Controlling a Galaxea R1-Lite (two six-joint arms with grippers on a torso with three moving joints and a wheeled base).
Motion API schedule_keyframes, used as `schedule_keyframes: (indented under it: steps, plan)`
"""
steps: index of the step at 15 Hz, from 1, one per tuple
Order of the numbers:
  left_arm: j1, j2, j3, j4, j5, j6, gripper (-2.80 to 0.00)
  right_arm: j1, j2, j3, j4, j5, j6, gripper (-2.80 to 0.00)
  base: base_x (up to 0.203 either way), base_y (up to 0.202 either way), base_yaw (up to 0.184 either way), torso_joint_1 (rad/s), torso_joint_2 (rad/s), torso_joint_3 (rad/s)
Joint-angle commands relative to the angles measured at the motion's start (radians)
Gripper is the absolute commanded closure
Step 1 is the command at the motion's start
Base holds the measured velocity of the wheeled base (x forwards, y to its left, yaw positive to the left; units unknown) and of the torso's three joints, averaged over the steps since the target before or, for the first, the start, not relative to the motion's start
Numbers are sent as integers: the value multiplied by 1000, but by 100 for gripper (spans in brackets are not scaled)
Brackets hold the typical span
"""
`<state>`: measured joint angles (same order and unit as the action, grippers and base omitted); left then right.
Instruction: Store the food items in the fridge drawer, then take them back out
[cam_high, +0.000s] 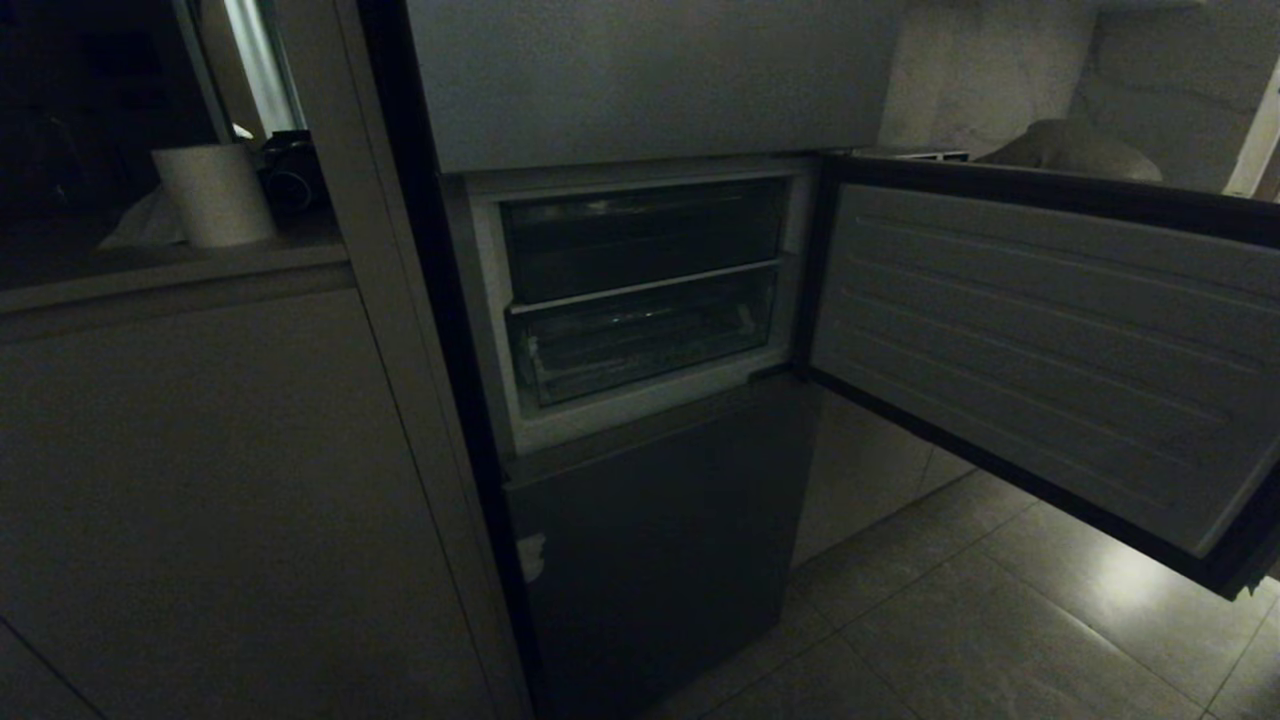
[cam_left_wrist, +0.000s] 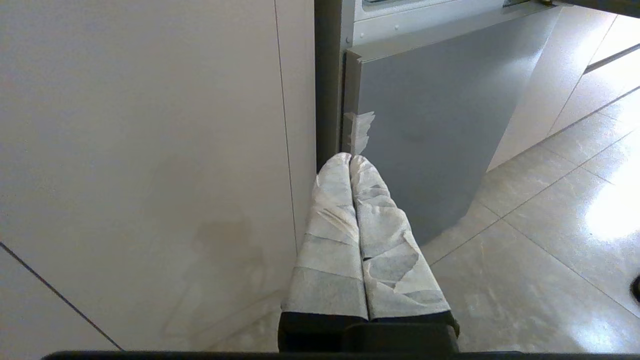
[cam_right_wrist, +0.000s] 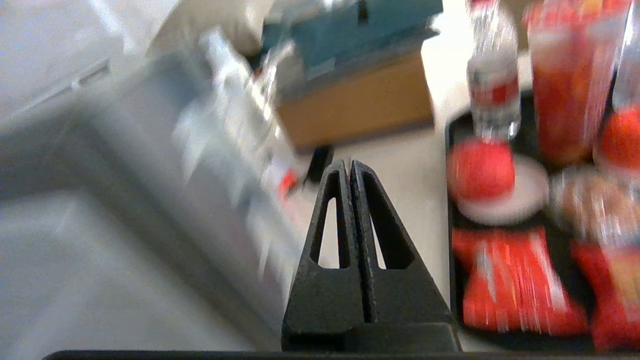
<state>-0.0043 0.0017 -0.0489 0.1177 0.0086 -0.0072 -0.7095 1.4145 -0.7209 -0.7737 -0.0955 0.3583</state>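
A tall grey fridge (cam_high: 650, 560) stands between pale cabinet panels (cam_high: 200, 480) and a tiled floor (cam_high: 1000, 620), its middle door (cam_high: 1040, 350) swung wide toward the robot's right, ribbed white lining facing out. Inside the open compartment, the wide clear plastic fridge drawer (cam_high: 645, 340) with its see-through front sits pushed in, below a darker compartment (cam_high: 640, 235); nothing red shows inside it from the head view, though the dim light makes that hard to confirm. A white paper roll (cam_high: 212, 192) stands on the tabletop (cam_high: 150, 265) to the left of the fridge.

Away from the fridge, the right wrist view, heavily blurred, takes in a black tray (cam_right_wrist: 455, 220) carrying the food items: a round orange-red piece (cam_right_wrist: 480, 170) on a small white plate (cam_right_wrist: 530, 195), and another red rounded item (cam_right_wrist: 620, 137) at the tray's far side. A tall red cup (cam_right_wrist: 565, 85), a clear bottle with a red label (cam_right_wrist: 492, 85) and flat red packets (cam_right_wrist: 510, 280) share the tray.

The right claw (cam_right_wrist: 349, 167), bare black fingers pressed together and holding nothing, hangs beside the tray. The left claw (cam_left_wrist: 350, 160), its fingers wrapped in white cloth tape, is likewise closed and empty, low beside the fridge's lower door (cam_left_wrist: 430, 130).
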Motion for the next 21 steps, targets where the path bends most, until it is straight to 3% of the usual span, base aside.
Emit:
schedule_keyframes:
  steps: [1, 5, 7, 9, 12, 16, 21]
  plan:
    - [0, 0, 0, 0, 1, 0, 0, -16, 149, -84, -18, 20, 4, 0, 0, 0, 0, 0, 0, 0]
    - [0, 0, 0, 0, 1, 0, 0, -18, 259, -211, -34, 186, 21, 0, 0, 0, 0, 0, 0, 0]
    - [0, 1, 0, 0, 1, 0, 0, -19, 265, -228, -33, 306, 84, 0, 0, 0, 0, 0, 0, 0]
    - [0, 1, 0, 0, 1, 0, 0, -19, 241, -215, -20, 427, 177, 0, 0, 0, 0, 0, 0, 0]
    - [0, 0, 0, 0, 1, 0, 0, -19, 113, -100, -4, 502, 219, 0, 0, 0, 0, 0, 0, 0]
    - [0, 1, 0, 0, 1, 0, 0, -19, -229, -9, 9, 518, 270, 0, 0, 0, 0, 0, 0, 0]
    - [0, 0, 0, 2, 1, 0, 0, -17, -584, -63, 96, 502, 461, 0, 0, 0, 0, 0, 0, 0]
